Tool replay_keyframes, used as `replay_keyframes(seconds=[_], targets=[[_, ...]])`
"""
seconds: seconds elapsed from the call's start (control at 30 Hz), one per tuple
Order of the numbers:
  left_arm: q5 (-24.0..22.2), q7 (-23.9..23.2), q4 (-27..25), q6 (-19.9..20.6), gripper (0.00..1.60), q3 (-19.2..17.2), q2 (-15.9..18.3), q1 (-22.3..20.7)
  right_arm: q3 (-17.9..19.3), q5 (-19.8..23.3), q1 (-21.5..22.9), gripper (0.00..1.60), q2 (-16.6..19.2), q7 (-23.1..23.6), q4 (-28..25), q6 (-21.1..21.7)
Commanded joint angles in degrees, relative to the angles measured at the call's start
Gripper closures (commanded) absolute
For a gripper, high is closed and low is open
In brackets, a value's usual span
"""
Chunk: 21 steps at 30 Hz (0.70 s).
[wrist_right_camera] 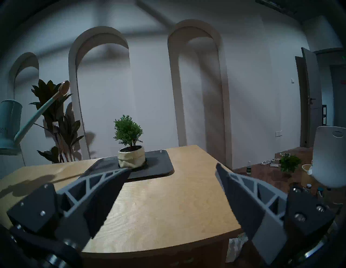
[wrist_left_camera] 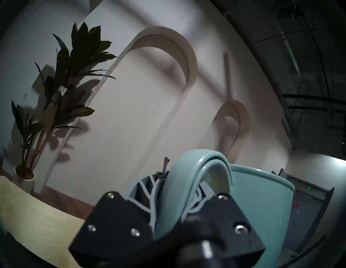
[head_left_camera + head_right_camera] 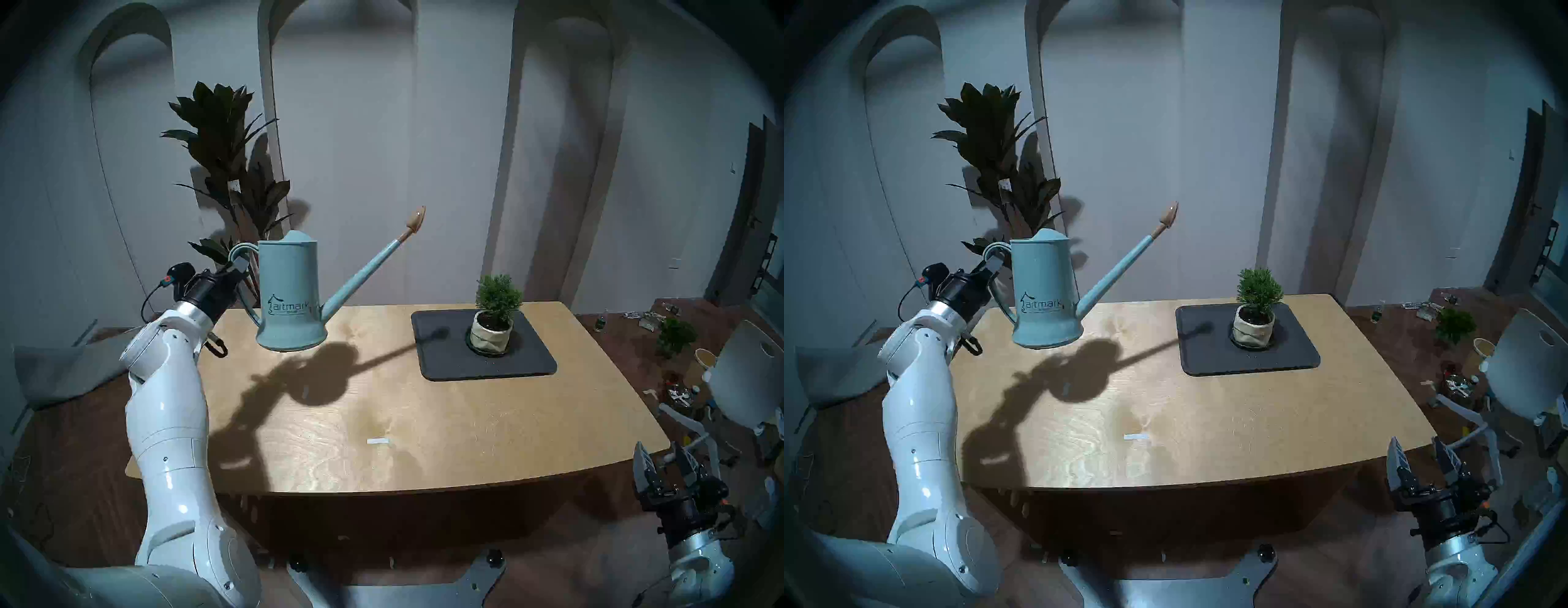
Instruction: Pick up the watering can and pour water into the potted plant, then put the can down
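from the head views i have the left gripper clamped on the loop handle of the watering can, upright in the air over the table's left end, well apart from the potted plant. in the left wrist view the fingers pinch that thin, smooth, stiff handle, so i expect a tall, spout-heavy can that may swing. in the right wrist view the right gripper stands spread and empty.

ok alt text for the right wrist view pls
A small potted plant sits on a dark tray on a wooden table, framed by the open right gripper. At far left, the teal watering can hangs in the air.
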Motion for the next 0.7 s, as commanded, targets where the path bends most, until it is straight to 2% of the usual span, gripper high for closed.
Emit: replay_keyframes(seconds=[0.0, 0.1, 0.2, 0.27, 0.43, 0.57, 0.63, 0.67], targets=[[-3.96, -2.51, -6.21, -5.72, 1.60, -1.41, -4.90, -1.51, 0.01, 0.08, -0.04, 0.00, 0.01, 0.10, -1.22, 0.00], [-4.07, -2.80, -7.17, -7.35, 1.60, -1.37, -6.18, -1.12, 0.03, 0.06, -0.03, 0.00, -0.03, 0.14, -1.24, 0.02], [-2.58, -3.01, -9.90, -11.24, 1.60, -1.25, -9.56, 0.68, 0.08, 0.03, -0.01, 0.00, -0.11, 0.20, -1.30, 0.07], [-1.97, -3.37, -10.37, -12.55, 1.60, -0.43, -10.27, 1.92, 0.10, 0.00, -0.03, 0.00, -0.16, 0.20, -1.38, 0.13], [0.23, -4.60, -8.35, -15.86, 1.60, 0.62, -10.36, 3.30, 0.14, -0.04, -0.01, 0.00, -0.22, 0.24, -1.42, 0.18], [2.86, -6.36, -4.58, -21.25, 1.60, 2.08, -10.70, 4.90, 0.19, -0.08, 0.05, 0.00, -0.29, 0.31, -1.40, 0.20], [3.37, -6.32, -3.88, -21.07, 1.60, 2.28, -10.57, 4.86, 0.19, -0.08, 0.06, 0.00, -0.30, 0.33, -1.40, 0.19], [4.66, -6.37, -1.83, -23.96, 1.60, 2.57, -11.08, 4.77, 0.21, -0.10, 0.08, 0.00, -0.33, 0.34, -1.41, 0.21]])
